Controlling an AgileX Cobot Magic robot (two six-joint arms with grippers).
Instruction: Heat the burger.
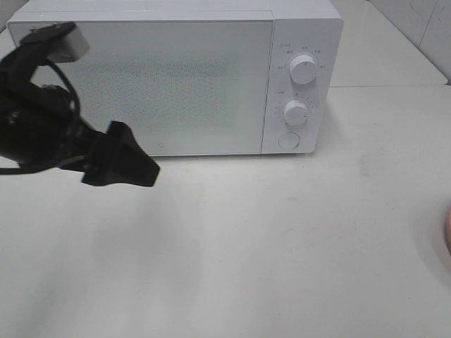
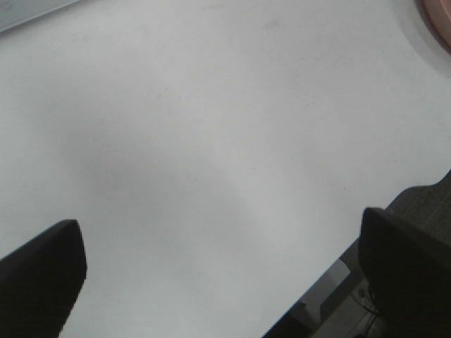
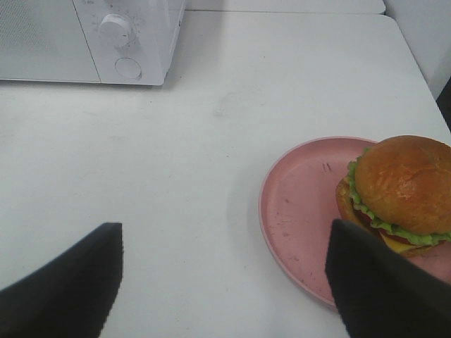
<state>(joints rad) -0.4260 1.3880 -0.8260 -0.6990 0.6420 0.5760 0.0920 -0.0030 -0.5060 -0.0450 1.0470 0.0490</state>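
Note:
The burger point(image 3: 405, 186), with a glossy brown bun, green lettuce and yellow cheese, sits on the far side of a round pink plate point(image 3: 296, 204) in the right wrist view. My right gripper point(image 3: 225, 236) hovers open over the bare table beside the plate, with nothing between its fingers point(image 3: 63, 282). It is out of the exterior high view. My left gripper point(image 1: 130, 165) hangs in front of the lower left of the white microwave point(image 1: 176, 77), whose door is shut. The left wrist view shows this gripper point(image 2: 222, 232) open and empty above the table.
The microwave has two knobs point(image 1: 303, 69) and a round button point(image 1: 289, 141) on its right panel. A sliver of the pink plate point(image 1: 447, 232) shows at the right edge of the white table point(image 1: 282, 253). The table's front edge point(image 2: 331, 282) lies near my left gripper.

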